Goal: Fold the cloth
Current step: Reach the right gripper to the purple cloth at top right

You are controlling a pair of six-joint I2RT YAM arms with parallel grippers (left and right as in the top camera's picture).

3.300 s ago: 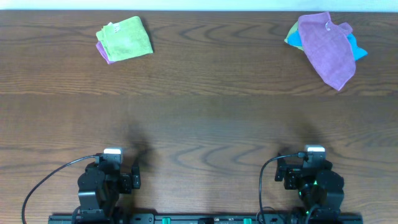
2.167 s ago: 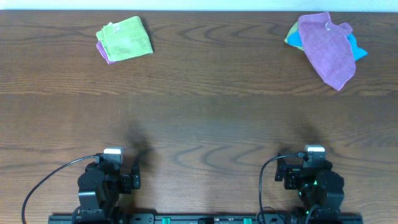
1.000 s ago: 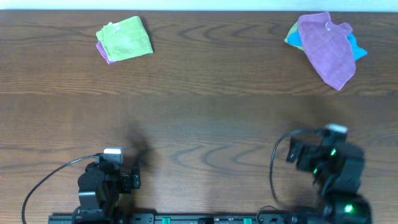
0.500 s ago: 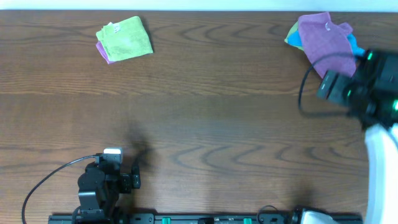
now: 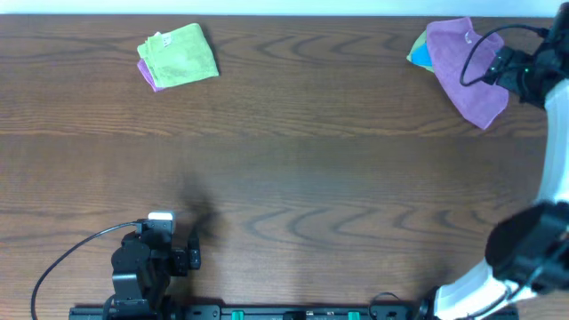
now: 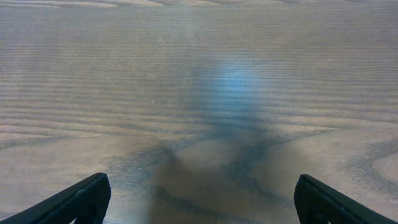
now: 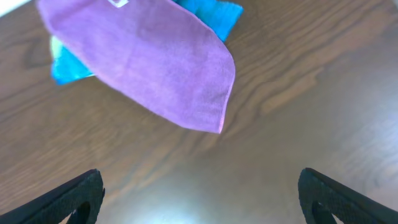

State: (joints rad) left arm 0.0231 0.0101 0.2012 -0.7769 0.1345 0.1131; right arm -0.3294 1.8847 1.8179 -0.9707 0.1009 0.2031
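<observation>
Operator: Changes, nearest first?

Observer: None on the left. The left hand (image 6: 202, 205) sits parked where it was, fingers spread wide over bare bench (image 6: 199, 93), nothing between them.

Operator: And the right?

Observer: That one moved. Within the last few seconds the right arm left its rest at the near edge and swung out to the far right corner. The right hand (image 7: 202, 199) now hovers there with the cloth (image 7: 155, 68) just ahead of it. Its fingers are wide apart, holding nothing and not touching the fabric.

Operator: So no folding yet.

Observer: No. I'd call this the end of the reach, with the first grasp still to come. The cloth itself has not shifted at all.

Operator: How does it lie?

Observer: It is spread out but askew, a soft lilac sheet with few wrinkles. It is draped over the bright blue cloth (image 7: 221, 14), which shows on both sides of it. It narrows to a rounded corner that lies flat on the wood, nearest the hand. The white tag (image 7: 118, 3) is at the far edge.

Operator: Anything farther off?

Observer: The lime-green cloth (image 5: 182, 53) sits folded at the far left, well apart and untouched. My guess is that the lilac one must be drawn clear of the blue before it can be squared up, and that near corner looks like the free place to take it.
</observation>
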